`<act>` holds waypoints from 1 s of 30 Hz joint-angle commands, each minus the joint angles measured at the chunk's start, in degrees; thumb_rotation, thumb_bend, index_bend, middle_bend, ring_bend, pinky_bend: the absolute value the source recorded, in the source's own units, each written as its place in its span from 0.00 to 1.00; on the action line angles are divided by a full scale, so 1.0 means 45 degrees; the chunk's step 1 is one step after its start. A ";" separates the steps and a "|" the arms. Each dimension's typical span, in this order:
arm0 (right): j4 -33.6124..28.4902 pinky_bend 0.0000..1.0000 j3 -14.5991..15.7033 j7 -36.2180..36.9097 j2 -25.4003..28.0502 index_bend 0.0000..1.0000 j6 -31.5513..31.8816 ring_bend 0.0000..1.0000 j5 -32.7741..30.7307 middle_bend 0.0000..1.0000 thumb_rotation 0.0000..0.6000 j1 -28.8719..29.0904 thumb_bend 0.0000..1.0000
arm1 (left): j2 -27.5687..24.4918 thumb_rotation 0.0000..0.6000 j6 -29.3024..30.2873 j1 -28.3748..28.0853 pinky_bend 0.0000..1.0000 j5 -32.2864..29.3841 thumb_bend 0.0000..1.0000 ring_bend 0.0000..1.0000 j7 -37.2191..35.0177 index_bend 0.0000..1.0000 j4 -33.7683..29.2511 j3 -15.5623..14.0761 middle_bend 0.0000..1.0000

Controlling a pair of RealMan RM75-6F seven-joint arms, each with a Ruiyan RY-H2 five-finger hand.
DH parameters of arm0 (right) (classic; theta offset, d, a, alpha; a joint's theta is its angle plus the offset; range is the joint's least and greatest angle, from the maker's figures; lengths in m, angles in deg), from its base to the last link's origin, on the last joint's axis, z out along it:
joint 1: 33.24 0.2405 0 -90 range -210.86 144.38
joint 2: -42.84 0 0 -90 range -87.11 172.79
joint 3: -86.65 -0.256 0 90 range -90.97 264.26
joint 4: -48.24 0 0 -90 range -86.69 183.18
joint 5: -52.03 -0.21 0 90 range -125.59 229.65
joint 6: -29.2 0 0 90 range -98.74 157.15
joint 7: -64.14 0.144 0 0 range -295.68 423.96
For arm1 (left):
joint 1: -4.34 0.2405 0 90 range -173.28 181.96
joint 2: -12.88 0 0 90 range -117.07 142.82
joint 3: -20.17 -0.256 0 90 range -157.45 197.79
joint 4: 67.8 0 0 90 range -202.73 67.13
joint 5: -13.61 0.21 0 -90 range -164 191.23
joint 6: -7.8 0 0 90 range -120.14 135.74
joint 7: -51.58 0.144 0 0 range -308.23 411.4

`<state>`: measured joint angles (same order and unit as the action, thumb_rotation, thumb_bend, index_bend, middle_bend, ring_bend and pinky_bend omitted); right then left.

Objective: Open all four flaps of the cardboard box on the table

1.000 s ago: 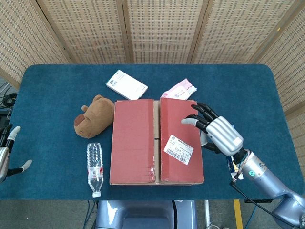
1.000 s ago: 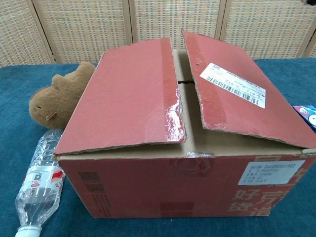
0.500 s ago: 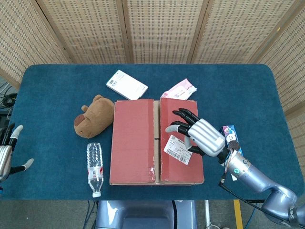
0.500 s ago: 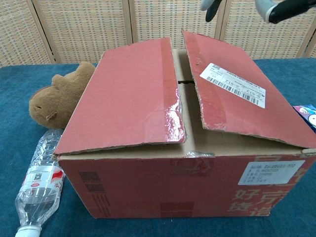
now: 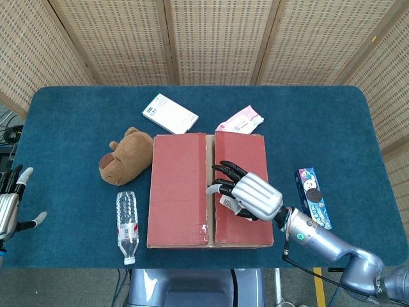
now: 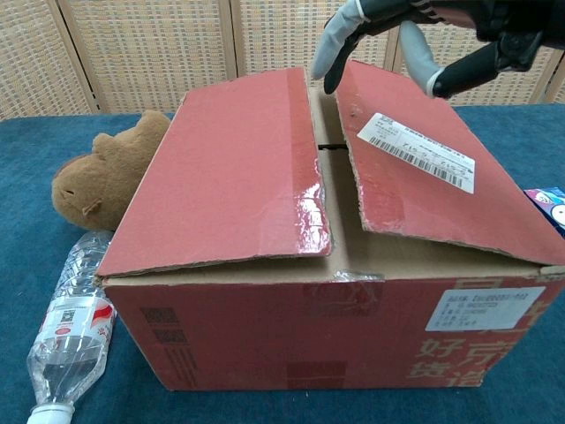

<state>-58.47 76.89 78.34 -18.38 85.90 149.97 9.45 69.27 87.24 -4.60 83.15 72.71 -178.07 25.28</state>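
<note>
one hand, the right hand (image 5: 246, 195), hovers open over the box (image 5: 209, 190) mid-table, fingers (image 6: 334, 55) near the middle gap. best to hook under the right flap's (image 6: 415, 168) inner edge and lift outward. left hand (image 5: 7, 206) idles open, far left.

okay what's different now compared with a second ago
The right hand has moved left from beside the box, over the right flap; its fingers now reach the gap between the top flaps. It holds nothing. The left hand barely moved at the table's left edge. Flaps, plush, bottle and packets stayed put.
</note>
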 commanded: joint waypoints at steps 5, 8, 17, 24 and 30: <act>0.0092 0.04 0.0103 -0.0492 -0.0274 0.28 -0.0360 0.02 -0.0348 0.33 1.00 0.0289 1.00 | -0.0018 0.86 0.0001 -0.0003 0.00 -0.0032 0.22 0.00 -0.0102 0.02 0.0046 -0.0036 0.00; 0.0145 0.04 0.0151 -0.0620 -0.0336 0.28 -0.0463 0.02 -0.0478 0.33 1.00 0.0362 1.00 | -0.0018 0.86 -0.0006 -0.0016 0.00 -0.0069 0.22 0.00 -0.0112 0.02 0.0057 -0.0041 0.00; 0.0323 0.04 0.0237 -0.0872 -0.0481 0.28 -0.0670 0.02 -0.0833 0.33 1.00 0.0555 1.00 | -0.0015 0.86 -0.0032 -0.0011 0.00 -0.0105 0.22 0.00 -0.0285 0.02 0.0173 -0.0090 0.00; 0.0484 0.04 0.0332 -0.0986 -0.0597 0.28 -0.0820 0.02 -0.1021 0.33 1.00 0.0672 1.00 | 0.0011 0.86 -0.0090 -0.0071 0.00 -0.0251 0.22 0.00 -0.0231 0.02 0.0154 -0.0077 0.00; 0.0603 0.04 0.0399 -0.1022 -0.0624 0.28 -0.0801 0.02 -0.1161 0.36 1.00 0.0696 1.00 | 0.0023 0.86 -0.0074 -0.0073 0.00 -0.0307 0.22 0.00 -0.0245 0.02 0.0183 -0.0091 0.00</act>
<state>-55.77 78.67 73.75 -21.19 82.30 144.75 12.58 69.37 86.90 -4.92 81.77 71.60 -177.25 24.87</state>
